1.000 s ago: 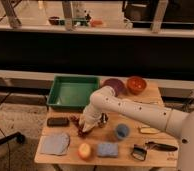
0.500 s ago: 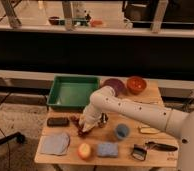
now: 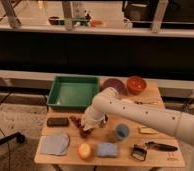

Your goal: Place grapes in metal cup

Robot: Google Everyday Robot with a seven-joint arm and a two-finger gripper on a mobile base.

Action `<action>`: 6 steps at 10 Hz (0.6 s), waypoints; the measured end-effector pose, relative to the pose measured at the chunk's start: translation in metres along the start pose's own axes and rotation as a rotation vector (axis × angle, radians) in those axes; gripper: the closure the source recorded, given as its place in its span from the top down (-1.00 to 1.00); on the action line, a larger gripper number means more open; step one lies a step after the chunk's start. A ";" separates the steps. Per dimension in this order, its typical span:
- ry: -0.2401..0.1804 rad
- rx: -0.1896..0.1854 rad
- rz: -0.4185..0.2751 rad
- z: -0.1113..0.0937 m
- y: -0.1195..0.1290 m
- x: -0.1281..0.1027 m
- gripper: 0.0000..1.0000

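The robot's gripper (image 3: 85, 131) hangs low over the wooden table (image 3: 160, 159), its fingers clenched on the near end of the grapes (image 3: 77, 121). The bunch's long axis slants away from the fingers, up and left toward a flat black object (image 3: 57, 121). The metal cup (image 3: 111, 135) stands right of the fingers, just beside a blue cup (image 3: 122, 131), well apart from the fruit. Gripper and bunch sit slightly higher than they did a second ago.

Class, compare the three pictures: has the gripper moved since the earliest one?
Yes. The gripper sits at the grapes, just in front of the green tray, slightly higher than before.
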 end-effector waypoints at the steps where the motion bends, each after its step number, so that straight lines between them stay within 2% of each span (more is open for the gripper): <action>1: 0.004 0.032 -0.009 -0.014 0.000 -0.007 -0.71; 2: 0.013 0.089 -0.026 -0.044 -0.002 -0.020 -0.71; 6: 0.043 0.258 -0.072 -0.136 -0.005 -0.054 -0.71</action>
